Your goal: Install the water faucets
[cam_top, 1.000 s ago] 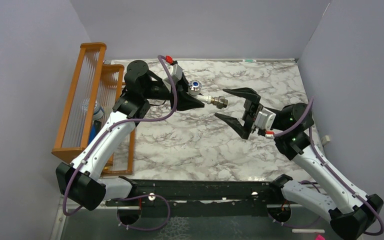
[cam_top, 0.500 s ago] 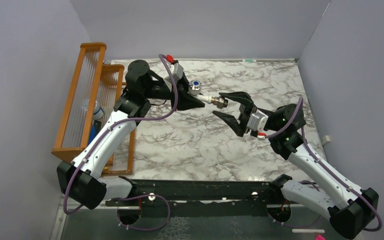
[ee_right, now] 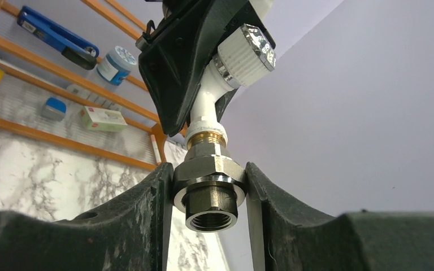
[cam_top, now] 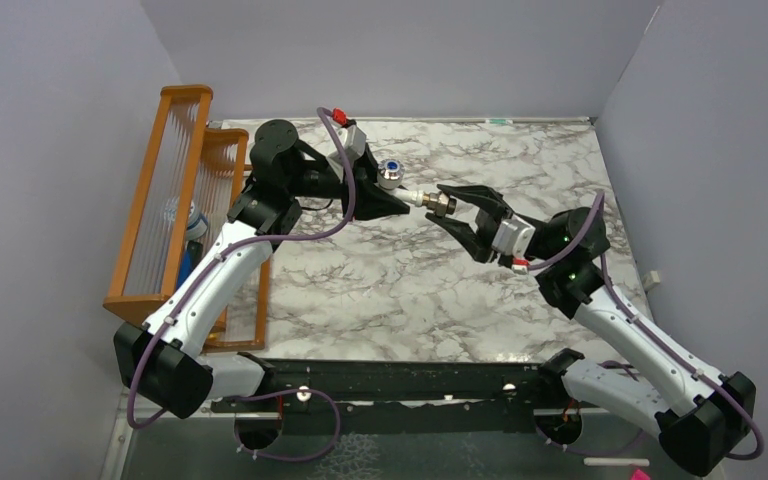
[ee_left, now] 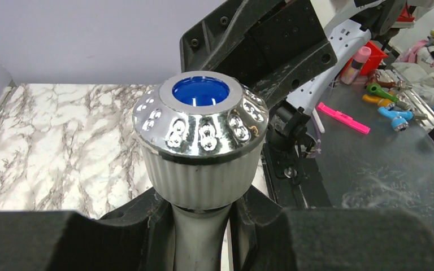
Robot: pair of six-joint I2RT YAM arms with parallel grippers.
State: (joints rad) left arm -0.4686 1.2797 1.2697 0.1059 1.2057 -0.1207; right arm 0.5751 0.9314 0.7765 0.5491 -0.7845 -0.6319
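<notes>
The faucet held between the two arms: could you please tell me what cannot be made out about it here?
- Left wrist view: the lower body of the faucet is hidden by the left gripper and the bottom edge.
- Right wrist view: part of its thread is hidden inside the metal fitting that the right gripper clamps.
- Top view: the joint is too small to judge.

Left gripper [ee_left: 200, 228] is clamped on the tap [ee_left: 200, 169], its white stem dead centre between the jaws. The chrome knob with blue centre dot sits just above them. Right arm [ee_left: 271, 51] is directly beyond. Marble tabletop [ee_left: 51, 141] lies left of the jaws, pink stick [ee_left: 342, 118] to the right.
</notes>
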